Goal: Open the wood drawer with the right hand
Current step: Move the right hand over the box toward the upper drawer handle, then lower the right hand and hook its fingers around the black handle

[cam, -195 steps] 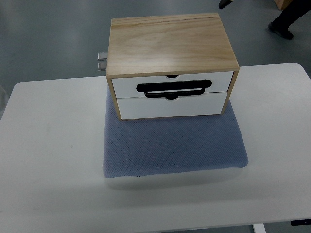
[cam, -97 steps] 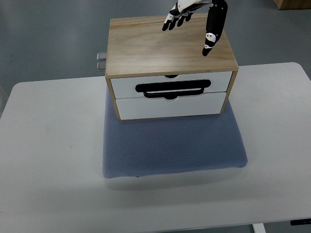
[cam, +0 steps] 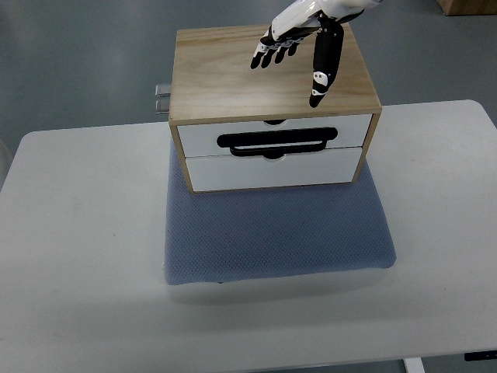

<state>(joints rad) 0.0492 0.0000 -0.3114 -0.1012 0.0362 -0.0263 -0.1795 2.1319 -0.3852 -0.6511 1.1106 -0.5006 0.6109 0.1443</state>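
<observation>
1. Grey smooth floor (cam: 78, 54) fills the background from 9 to 3 o'clock; a white matte table (cam: 70, 256) with rounded corners takes up the lower frame.
2. Blue-grey mat (cam: 272, 233), dimpled mesh texture, soft rounded edges, lies at table centre.
3. Wood drawer box (cam: 233, 78), pale grained plywood top, boxy rectangular shape, sits on the mat's 12 o'clock half, overhanging the table's far edge.
4. Two white glossy drawer fronts face 6 o'clock: upper drawer (cam: 202, 138) and lower drawer (cam: 272, 172), both flush and closed, each with a small notch at its top edge.
5. Black rounded bar handle (cam: 277, 142) lies across the seam between the two fronts.
6. Small grey metal bracket (cam: 162, 98) sticks out at the box's 9 o'clock side.
7. Right hand (cam: 299, 39), white shell with black jointed fingers (cam: 268, 53), hovers over the box top at its 1 o'clock part; fingers spread and loose, gripping nothing; thumb points toward 6 o'clock near the front edge.
8. Versus half a second ago: hand is lower and further toward 7 o'clock, thumb tip closer to the front edge. Box, drawers, mat unchanged.
</observation>
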